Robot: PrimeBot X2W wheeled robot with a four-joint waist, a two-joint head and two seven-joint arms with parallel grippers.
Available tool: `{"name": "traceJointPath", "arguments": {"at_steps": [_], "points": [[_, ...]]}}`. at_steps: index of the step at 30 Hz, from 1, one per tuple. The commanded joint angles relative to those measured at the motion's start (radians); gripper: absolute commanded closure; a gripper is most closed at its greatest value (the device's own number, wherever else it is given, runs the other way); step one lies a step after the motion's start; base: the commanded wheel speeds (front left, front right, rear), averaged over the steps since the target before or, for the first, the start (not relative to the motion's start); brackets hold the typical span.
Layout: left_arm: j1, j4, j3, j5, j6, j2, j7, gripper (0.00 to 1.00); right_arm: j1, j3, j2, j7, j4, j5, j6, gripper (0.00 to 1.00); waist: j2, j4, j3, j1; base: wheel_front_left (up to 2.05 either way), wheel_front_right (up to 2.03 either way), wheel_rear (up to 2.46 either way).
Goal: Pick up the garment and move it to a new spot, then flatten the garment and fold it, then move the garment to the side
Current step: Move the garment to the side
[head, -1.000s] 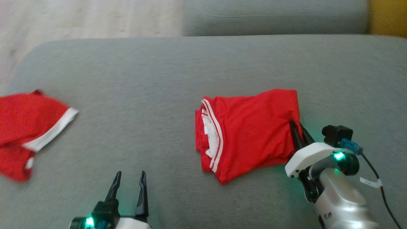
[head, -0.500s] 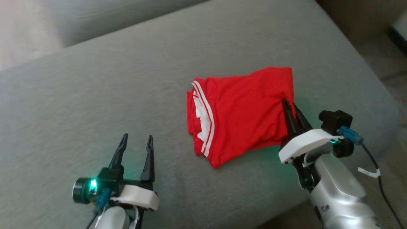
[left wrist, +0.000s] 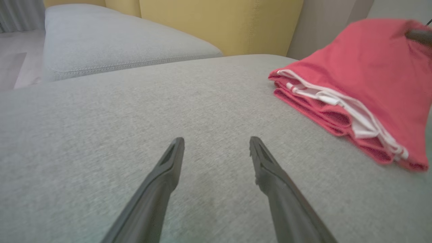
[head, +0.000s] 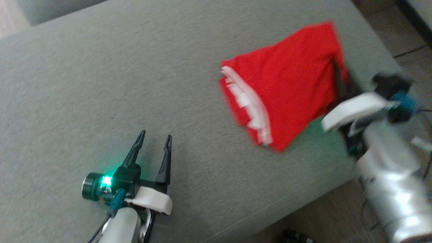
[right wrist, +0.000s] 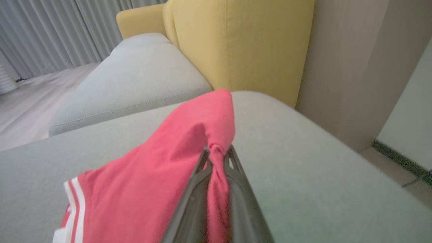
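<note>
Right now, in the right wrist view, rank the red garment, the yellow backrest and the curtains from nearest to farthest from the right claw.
1. The red garment: pinched in the right claw itself.
2. The yellow backrest: ahead, beyond the far edge of the grey cushion.
3. The curtains: far back, upper left.

Your garment (head: 287, 87) at two o'clock is red, with white stripes along its folded edge. The cushion (head: 101, 84) under it is plain grey; the backrest (right wrist: 253, 40) at twelve o'clock is mustard yellow.
</note>
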Motion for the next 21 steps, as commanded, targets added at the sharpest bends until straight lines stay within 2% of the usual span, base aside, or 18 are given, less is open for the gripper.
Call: {"name": "traceJointPath", "arguments": {"at_steps": [1,8,14,15,16,17,21], "points": [[-0.036,-0.025,0.020,0.011,-0.003,0.004,-0.005,0.00,-0.068,-0.004,-0.030,-0.007,-0.009,-0.021,-0.001,1.00,0.0000,0.053,0.041,-0.0001,0.00,0.00,0.00],[-0.061,-0.035,0.020,0.033,-0.013,0.005,-0.005,0.00,-0.249,-0.170,-0.216,-0.007,0.166,-0.171,-0.001,1.00,0.0000,0.164,0.110,-0.0001,0.00,0.00,0.00],[-0.069,-0.044,0.027,0.040,-0.014,0.006,-0.005,0.00,-0.309,-0.362,-0.339,-0.007,0.276,-0.313,-0.001,1.00,0.0000,0.214,0.143,-0.0001,0.00,0.00,0.00],[-0.070,-0.045,0.028,0.041,-0.014,0.006,-0.005,0.00,-0.313,-0.400,-0.347,-0.007,0.269,-0.333,-0.001,0.20,0.0000,0.219,0.146,-0.0001,0.00,0.00,0.00],[-0.070,-0.045,0.028,0.041,-0.014,0.006,-0.005,0.00,-0.313,-0.400,-0.347,-0.007,0.269,-0.333,-0.001,0.20,0.0000,0.219,0.146,-0.0001,0.00,0.00,0.00],[-0.071,-0.046,0.030,0.042,-0.012,0.006,-0.005,0.00,-0.312,-0.433,-0.349,-0.007,0.261,-0.355,-0.001,0.00,0.0000,0.222,0.148,-0.0001,0.00,0.00,0.00],[-0.072,-0.049,0.039,0.039,-0.007,0.006,-0.005,0.00,-0.298,-0.512,-0.305,-0.007,0.168,-0.409,-0.001,0.00,0.0000,0.226,0.145,-0.0001,0.00,0.00,0.00]]}}
